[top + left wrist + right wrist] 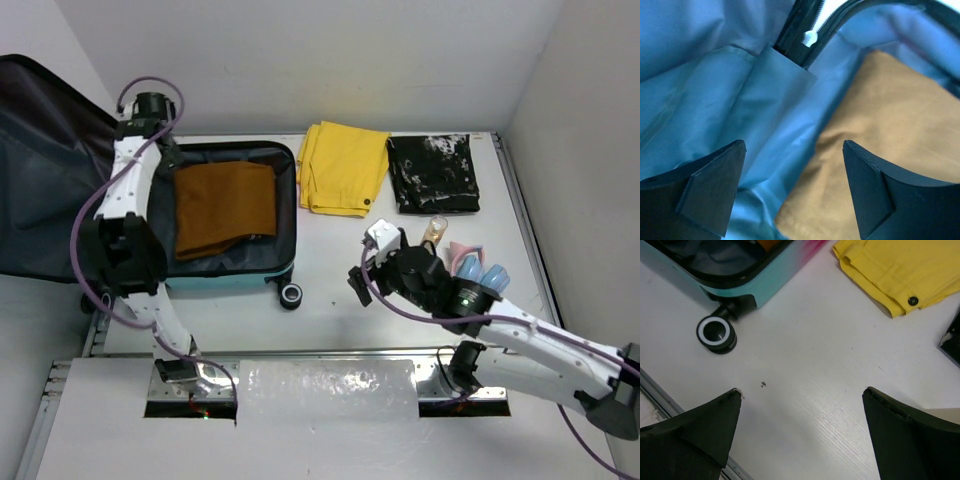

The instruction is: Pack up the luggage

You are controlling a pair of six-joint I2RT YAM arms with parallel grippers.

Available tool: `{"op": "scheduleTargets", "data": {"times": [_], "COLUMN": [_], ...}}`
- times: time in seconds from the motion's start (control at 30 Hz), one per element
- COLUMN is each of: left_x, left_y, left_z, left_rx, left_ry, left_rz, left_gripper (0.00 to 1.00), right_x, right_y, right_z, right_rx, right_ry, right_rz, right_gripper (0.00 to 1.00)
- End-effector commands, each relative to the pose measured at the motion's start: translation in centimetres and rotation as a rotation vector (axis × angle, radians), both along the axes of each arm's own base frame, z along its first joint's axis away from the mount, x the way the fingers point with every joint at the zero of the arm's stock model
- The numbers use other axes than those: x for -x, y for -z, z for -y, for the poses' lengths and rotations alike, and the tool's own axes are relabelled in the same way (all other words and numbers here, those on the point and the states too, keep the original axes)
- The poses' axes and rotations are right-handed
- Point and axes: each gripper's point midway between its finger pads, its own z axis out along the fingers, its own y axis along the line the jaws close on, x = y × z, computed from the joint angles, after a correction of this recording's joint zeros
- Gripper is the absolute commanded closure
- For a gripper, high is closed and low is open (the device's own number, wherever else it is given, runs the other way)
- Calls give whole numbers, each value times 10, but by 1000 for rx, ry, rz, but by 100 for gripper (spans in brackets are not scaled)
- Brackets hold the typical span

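Over on the left side of the tabletop, the luggage lies open with a brown folded garment inside. Its lid leans back. The left pincer hangs over the grey lining, jaws spread, gripping nothing. The right pincer is wide open too, above the tabletop near the wheel. A yellow garment and a black garment lie beside the case.

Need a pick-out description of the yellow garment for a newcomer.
Find the open luggage at the left of the table. Just right of it, at the far edge, lies the folded yellow garment. Its neighbour is black, white-speckled; the packed one is brown.
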Motion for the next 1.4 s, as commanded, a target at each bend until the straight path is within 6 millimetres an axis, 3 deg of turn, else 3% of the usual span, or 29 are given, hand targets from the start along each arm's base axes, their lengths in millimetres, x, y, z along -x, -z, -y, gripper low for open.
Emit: {"op": "scheduleTargets", "data": {"times": [0.0,0.03,0.07,0.13,0.17,0.23,0.33,0.37,0.4,0.47,0.5,0.53,0.57,0.6,0.63,0.67,0.7,0.73,0.77,0.8,0.83,0.87,0.9,0.93,0.97,1.0,1.17,1.23,1.37], "left_x": [-1,-11,0,-11,-1,-8,-18,-21,-17,-9,-11,0,1,2,11,11,14,20,28,38,52,61,69,79,94,101,128,131,132], "left_y": [-73,-77,-58,-48,-15,4,56,88,106,148,155,165,155,145,136,93,72,49,1,-20,-60,-77,-88,-89,-105,-103,-65,-56,-60], "left_z": [87,116,167,210,224,229,210,202,200,199,203,204,201,198,195,191,189,186,179,178,176,176,178,180,182,181,167,167,176], "left_rx": [-8,39,190,364,448,472,396,375,373,382,400,416,403,396,386,365,368,359,339,338,332,325,315,310,314,294,208,199,225], "left_ry": [187,278,416,509,526,523,426,388,369,334,347,344,336,316,303,299,281,270,266,268,292,317,362,394,435,464,497,515,558], "left_rz": [195,261,253,369,325,324,209,135,80,-20,-8,-35,-12,18,35,143,201,251,368,404,503,544,569,576,629,623,510,473,492], "left_gripper": [22,22,22,27,27,32,39,46,48,48,47,44,39,35,28,24,8,0,0,0,0,0,0,0,0,0,0,0,0], "right_x": [-17,-21,-27,-42,-53,-66,-94,-100,-110,-129,-145,-158,-173,-196,-210,-229,-249,-262,-273,-292,-301,-303,-325,-330,-344,-349,-347,-342,-309], "right_y": [-14,-13,-14,-14,-14,-8,-11,-13,-26,-18,-29,-4,5,-9,0,37,26,37,79,69,81,123,109,121,117,149,218,213,206], "right_z": [-13,-14,-12,-12,-5,-8,-2,-7,-14,-18,-19,-20,-8,-10,-7,-1,-8,-6,-8,-14,-14,-14,-23,-25,-26,-23,1,1,4], "right_rx": [-22,-26,-25,-30,-39,-47,-34,-37,-15,63,98,163,206,212,247,309,334,368,440,495,529,596,612,627,636,670,721,716,542], "right_ry": [49,79,114,195,236,250,271,234,184,172,160,156,181,186,178,173,126,103,58,10,-22,-67,-94,-131,-135,-163,-221,-262,-327], "right_rz": [13,-1,-5,-34,-61,-136,-130,-130,-71,-44,-1,-43,-72,-49,-69,-139,-109,-125,-185,-139,-148,-217,-147,-154,-125,-160,-320,-341,-499], "right_gripper": [1,1,1,1,1,1,1,2,3,3,2,1,1,1,1,1,1,1,1,1,1,1,1,1,1,1,1,1,1]}}
